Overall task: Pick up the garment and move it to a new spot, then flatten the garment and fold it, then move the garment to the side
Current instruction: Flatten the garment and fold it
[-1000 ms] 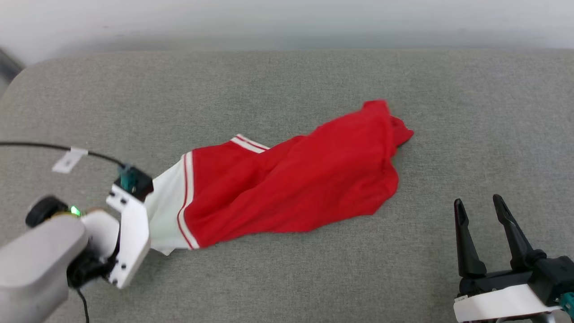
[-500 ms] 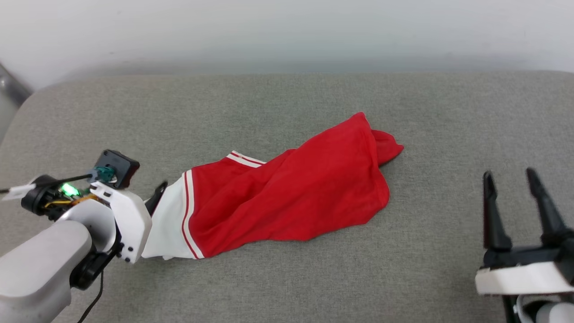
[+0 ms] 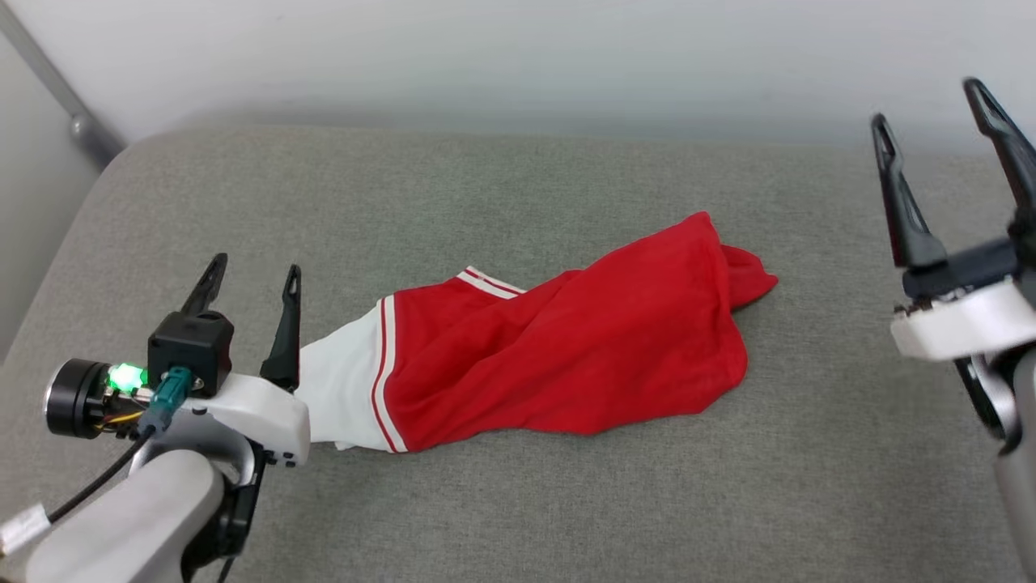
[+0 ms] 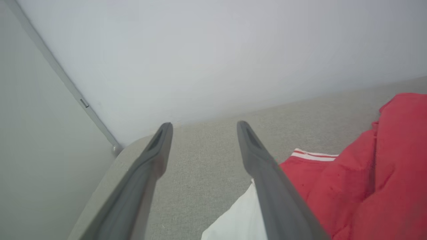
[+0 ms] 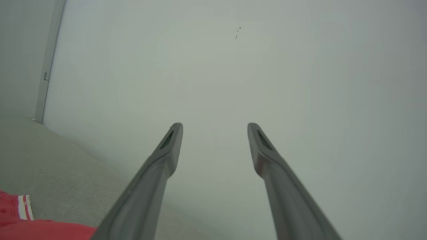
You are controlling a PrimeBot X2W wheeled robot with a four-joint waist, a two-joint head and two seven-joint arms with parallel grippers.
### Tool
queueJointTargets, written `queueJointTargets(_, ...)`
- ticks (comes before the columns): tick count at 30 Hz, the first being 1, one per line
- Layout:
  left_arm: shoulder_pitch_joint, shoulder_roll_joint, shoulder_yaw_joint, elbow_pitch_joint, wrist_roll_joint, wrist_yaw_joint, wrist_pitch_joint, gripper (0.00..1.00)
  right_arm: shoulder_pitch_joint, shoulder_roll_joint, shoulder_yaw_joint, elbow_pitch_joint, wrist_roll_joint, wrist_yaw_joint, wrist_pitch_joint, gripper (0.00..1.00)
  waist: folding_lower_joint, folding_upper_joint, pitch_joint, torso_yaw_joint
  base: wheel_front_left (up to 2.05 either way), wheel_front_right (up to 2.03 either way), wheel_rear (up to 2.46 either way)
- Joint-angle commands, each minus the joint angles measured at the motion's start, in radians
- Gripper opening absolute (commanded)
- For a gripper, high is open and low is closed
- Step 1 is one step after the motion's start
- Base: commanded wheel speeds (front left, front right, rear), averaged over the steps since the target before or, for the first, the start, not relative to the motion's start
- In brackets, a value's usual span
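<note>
The garment (image 3: pixel 558 356) lies bunched on the grey cushion, its red body stretched toward the right and a white sleeve with red-and-white trim at its left end. My left gripper (image 3: pixel 255 271) stands open just left of that sleeve, lifted off the cloth, nothing between its fingers. In the left wrist view the garment (image 4: pixel 373 173) sits to the right of the open left gripper (image 4: pixel 203 126). My right gripper (image 3: pixel 931 101) is raised at the upper right, open and empty. The right wrist view has the right gripper (image 5: pixel 215 128) facing the wall, with a strip of the garment (image 5: pixel 20 216) at the lower left.
The grey cushion (image 3: pixel 518 502) spreads wide around the garment, with bare fabric in front and on both sides. A pale wall (image 3: pixel 518 57) rises behind it, and a grey metal bar (image 3: pixel 57 89) runs diagonally at the upper left corner.
My left gripper has let go of the white sleeve, opened and risen upright beside it. The right gripper has lifted high. The head camera has shifted too.
</note>
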Motion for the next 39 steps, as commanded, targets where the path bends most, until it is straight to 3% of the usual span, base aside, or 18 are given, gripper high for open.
queueJointTargets(1,0.014,-0.014,0.018,-0.015,0.019,0.011,-0.006,1.0,-0.03,-0.017,0.022,0.013,0.022,-0.001,0.016,1.0,0.0,0.0,0.005,0.007,0.0,0.0,0.0)
queueJointTargets(4,0.099,-0.056,0.124,-0.055,0.099,0.049,-0.006,1.0,-0.132,-0.119,0.172,0.069,0.127,-0.001,0.138,1.0,0.0,0.0,0.021,0.02,0.0,0.0,0.0)
queueJointTargets(8,0.204,-0.133,0.251,-0.109,0.2,0.062,-0.006,1.0,-0.265,-0.244,0.416,0.103,0.314,-0.001,0.377,1.0,0.0,0.0,0.051,0.037,0.0,0.0,0.0)
queueJointTargets(14,0.324,-0.26,0.407,-0.161,0.33,0.031,-0.005,1.0,-0.446,-0.376,0.737,0.098,0.595,-0.001,0.696,1.0,0.0,0.0,0.11,0.07,0.0,0.0,0.0)
queueJointTargets(23,0.367,-0.426,0.544,-0.15,0.465,-0.084,-0.005,1.0,-0.59,-0.398,1.029,0.19,0.826,-0.001,0.972,1.0,0.0,0.0,0.201,0.128,0.0,0.0,0.0)
queueJointTargets(29,0.35,-0.509,0.601,-0.118,0.525,-0.161,-0.005,1.0,-0.564,-0.392,1.159,0.263,0.892,-0.001,1.007,1.0,0.0,0.0,0.233,0.158,0.0,0.0,0.0)
queueJointTargets(33,0.357,-0.546,0.639,-0.1,0.558,-0.2,-0.005,1.0,-0.549,-0.381,1.194,0.285,0.901,-0.001,0.982,1.0,0.0,0.0,0.239,0.16,0.0,0.0,0.0)
queueJointTargets(34,0.36,-0.554,0.649,-0.095,0.565,-0.206,-0.005,1.0,-0.553,-0.379,1.196,0.29,0.896,-0.001,0.971,0.91,0.0,0.0,0.237,0.158,0.0,0.0,0.0)
queueJointTargets(35,0.365,-0.562,0.657,-0.09,0.571,-0.215,-0.005,1.0,-0.561,-0.377,1.198,0.293,0.887,-0.001,0.957,0.17,0.0,0.0,0.233,0.154,0.0,0.0,0.0)
queueJointTargets(36,0.37,-0.567,0.666,-0.084,0.579,-0.223,-0.005,1.0,-0.571,-0.376,1.197,0.295,0.879,-0.001,0.943,0.0,0.0,0.0,0.226,0.15,0.0,0.0,0.0)
queueJointTargets(39,0.384,-0.585,0.692,-0.066,0.597,-0.241,-0.005,1.0,-0.613,-0.384,1.192,0.303,0.864,-0.001,0.891,0.0,0.0,0.0,0.194,0.131,0.0,0.0,0.0)
